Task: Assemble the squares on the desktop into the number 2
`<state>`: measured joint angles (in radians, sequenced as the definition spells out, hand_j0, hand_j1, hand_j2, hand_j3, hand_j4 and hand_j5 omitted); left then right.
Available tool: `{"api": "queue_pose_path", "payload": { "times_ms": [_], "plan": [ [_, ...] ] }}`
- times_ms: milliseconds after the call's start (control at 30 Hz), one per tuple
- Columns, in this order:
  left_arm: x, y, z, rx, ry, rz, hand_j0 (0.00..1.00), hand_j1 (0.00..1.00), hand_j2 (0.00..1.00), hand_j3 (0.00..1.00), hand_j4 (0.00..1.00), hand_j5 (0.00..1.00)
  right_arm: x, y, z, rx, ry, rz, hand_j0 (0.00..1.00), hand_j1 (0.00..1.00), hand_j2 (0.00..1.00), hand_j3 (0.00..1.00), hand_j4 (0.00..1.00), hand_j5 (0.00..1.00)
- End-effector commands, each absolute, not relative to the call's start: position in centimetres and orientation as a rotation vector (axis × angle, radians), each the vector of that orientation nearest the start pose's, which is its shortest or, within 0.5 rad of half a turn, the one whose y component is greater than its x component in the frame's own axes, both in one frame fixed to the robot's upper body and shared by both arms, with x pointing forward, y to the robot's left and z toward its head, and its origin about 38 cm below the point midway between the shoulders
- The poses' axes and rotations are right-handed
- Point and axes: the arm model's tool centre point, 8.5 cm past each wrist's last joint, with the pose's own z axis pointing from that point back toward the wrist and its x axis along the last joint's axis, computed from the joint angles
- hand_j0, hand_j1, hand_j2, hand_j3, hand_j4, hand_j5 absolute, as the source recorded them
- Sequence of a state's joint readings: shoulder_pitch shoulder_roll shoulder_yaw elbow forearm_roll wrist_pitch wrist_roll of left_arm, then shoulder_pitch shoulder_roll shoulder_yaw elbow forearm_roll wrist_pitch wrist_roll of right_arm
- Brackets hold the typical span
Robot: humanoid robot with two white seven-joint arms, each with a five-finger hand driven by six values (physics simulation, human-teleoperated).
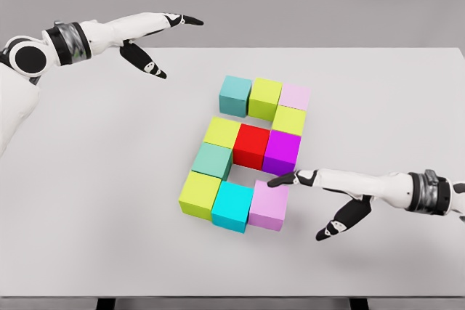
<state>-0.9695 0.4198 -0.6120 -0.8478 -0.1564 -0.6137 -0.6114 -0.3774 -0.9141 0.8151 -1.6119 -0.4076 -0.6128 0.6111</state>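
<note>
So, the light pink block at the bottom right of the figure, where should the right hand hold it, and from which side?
Probably its right and near faces, coming from the right. The light pink block touches the cyan block on its left, so that face is closed, while the right and front faces are free. The right hand is already beside it, fingers open, fingertips at its top right corner.

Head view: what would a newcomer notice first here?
The cluster of coloured cubes at the table's centre, already shaped like a blocky 2, with the red cube and the magenta cube standing out mid-row. Next, the right hand, fingers extended, its fingertips at the light pink cube at the bottom right of the figure. The left hand hovers open over the table's far left edge.
</note>
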Motion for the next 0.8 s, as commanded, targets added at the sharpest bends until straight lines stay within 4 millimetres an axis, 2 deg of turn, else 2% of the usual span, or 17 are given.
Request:
{"api": "queue_pose_path", "payload": {
  "times_ms": [0, 400, 633, 767],
  "plan": [
    [54.6, 24.3, 24.4, 0.143, -1.633, -1.652, 1.00, 1.00, 1.00, 1.00, 1.00, 1.00, 32.7, -26.7, 13.7, 0.600, -1.528, 1.546, 1.00, 1.00, 1.00, 1.00, 1.00, 1.00],
    [54.6, 24.6, 24.5, 0.149, -1.628, -1.651, 1.00, 1.00, 1.00, 1.00, 1.00, 1.00, 32.5, -26.2, 13.7, 0.615, -1.535, 1.544, 1.00, 1.00, 1.00, 1.00, 1.00, 1.00],
    [54.6, 24.6, 24.5, 0.150, -1.629, -1.653, 1.00, 1.00, 1.00, 1.00, 1.00, 1.00, 33.3, -27.3, 13.1, 0.576, -1.516, 1.522, 1.00, 1.00, 1.00, 1.00, 1.00, 1.00],
    [54.6, 24.6, 24.5, 0.149, -1.630, -1.650, 1.00, 1.00, 1.00, 1.00, 1.00, 1.00, 33.4, -27.2, 12.7, 0.578, -1.512, 1.516, 1.00, 1.00, 1.00, 1.00, 1.00, 1.00]
  ]
}}
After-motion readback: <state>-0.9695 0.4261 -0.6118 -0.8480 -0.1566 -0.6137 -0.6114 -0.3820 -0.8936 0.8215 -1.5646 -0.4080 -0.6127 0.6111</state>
